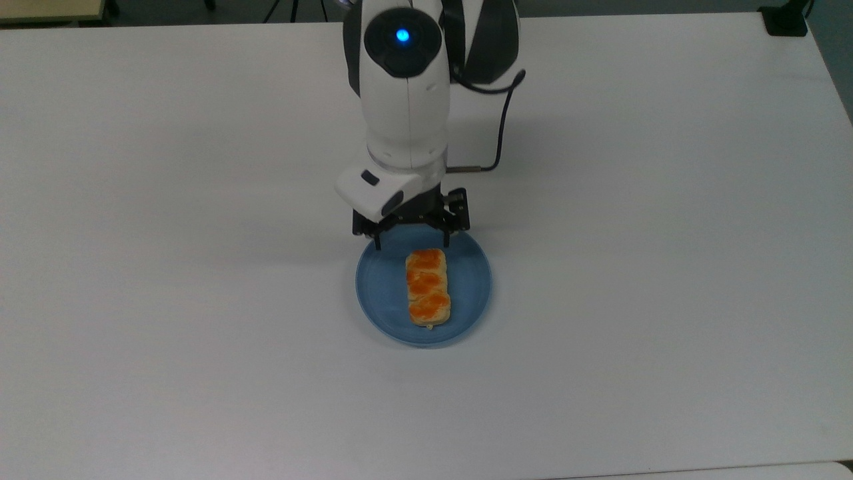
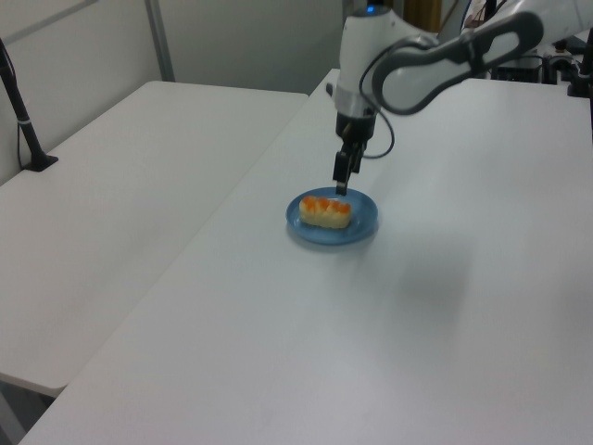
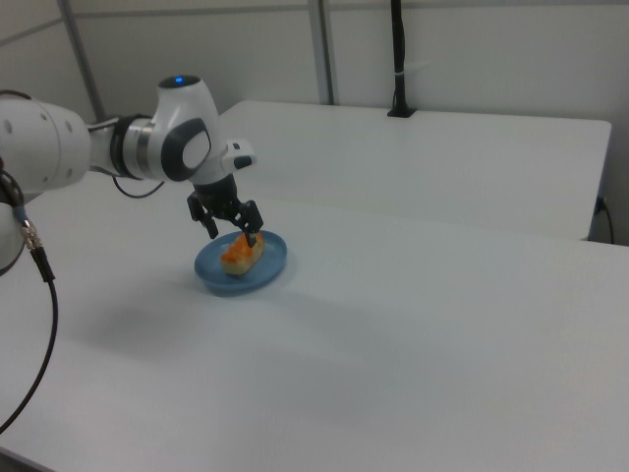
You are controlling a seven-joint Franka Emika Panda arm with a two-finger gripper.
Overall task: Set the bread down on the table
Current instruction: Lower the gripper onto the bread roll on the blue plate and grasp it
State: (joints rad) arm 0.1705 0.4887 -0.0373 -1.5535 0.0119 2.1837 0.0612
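- Where the top view looks down on the table, the bread lies lengthwise on the blue plate, its three orange patches in a row from the plate's far part to its near part; the gripper hangs over the plate's far rim, its two dark fingers spread wide apart, wider than the bread is broad, with nothing between them; the fingertips stand just beyond the bread's far end, apart from it; the white arm reaches in from the top view's upper edge, a blue light on its upper joint, a black cable looping at the top view's right of it.
- As the left view shows it, the bread sits on the blue plate near the middle of the table; the gripper points straight down, its tips just above the bread's upper edge; whether they touch it I cannot tell; a second white table adjoins at the left view's left.
- Though the right view sees it from the other side, the gripper again stands open and empty, one finger at each side of the far end of the bread; the bread rests on the blue plate, on the table.
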